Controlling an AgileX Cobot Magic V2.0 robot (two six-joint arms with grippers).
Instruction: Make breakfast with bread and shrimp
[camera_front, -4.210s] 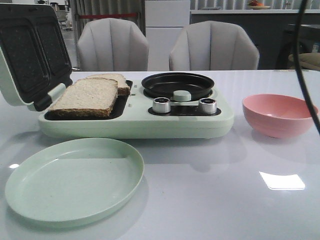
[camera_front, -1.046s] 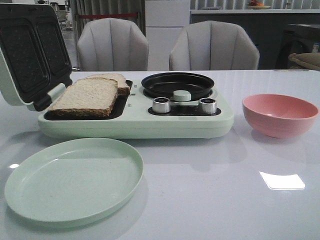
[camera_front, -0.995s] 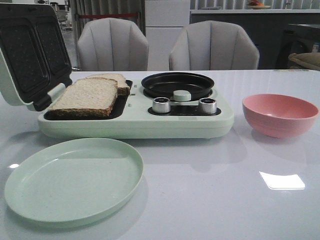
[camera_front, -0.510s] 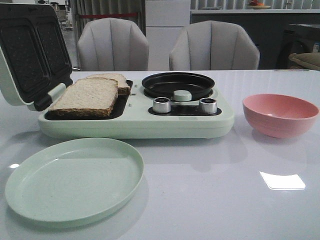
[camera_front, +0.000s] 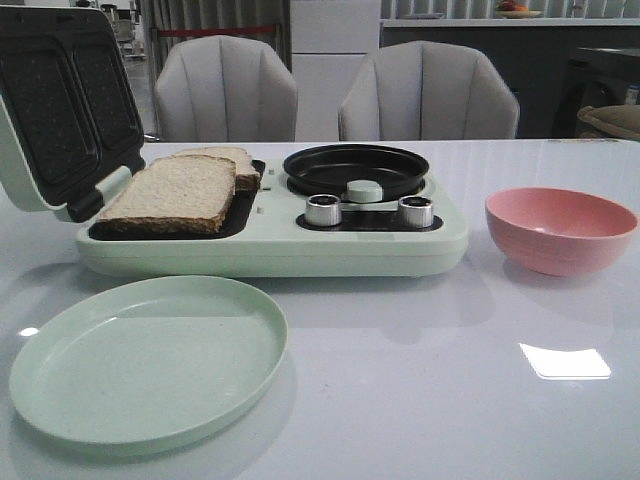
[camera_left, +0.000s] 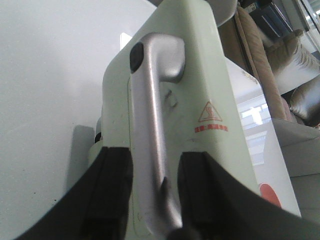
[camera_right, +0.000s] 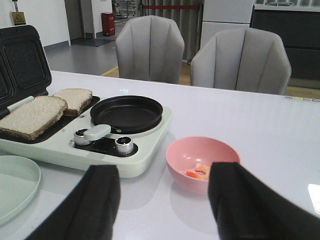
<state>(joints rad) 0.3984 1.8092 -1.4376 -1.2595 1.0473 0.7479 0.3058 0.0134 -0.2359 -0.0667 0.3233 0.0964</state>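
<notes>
Bread (camera_front: 172, 190): two slices laid on the open sandwich maker's (camera_front: 270, 240) lower plate, 9 o'clock of the black pan (camera_front: 355, 168).
Shrimp (camera_right: 200, 171): seen in the pink bowl (camera_front: 560, 230), 3 o'clock of the maker.
Left fingers (camera_left: 152, 190): spread either side of the lid handle (camera_left: 152, 135), not pinching it.
Right fingers (camera_right: 162, 200): spread, empty.
Step judged: lid closing; handle to be centred before squeezing.
View difference: shrimp shown only by the right wrist view; handle only by the left.

Glossy table (camera_front: 420, 380), matt plastic plate (camera_front: 150, 365), brushed-metal handle (camera_left: 150, 150)
</notes>
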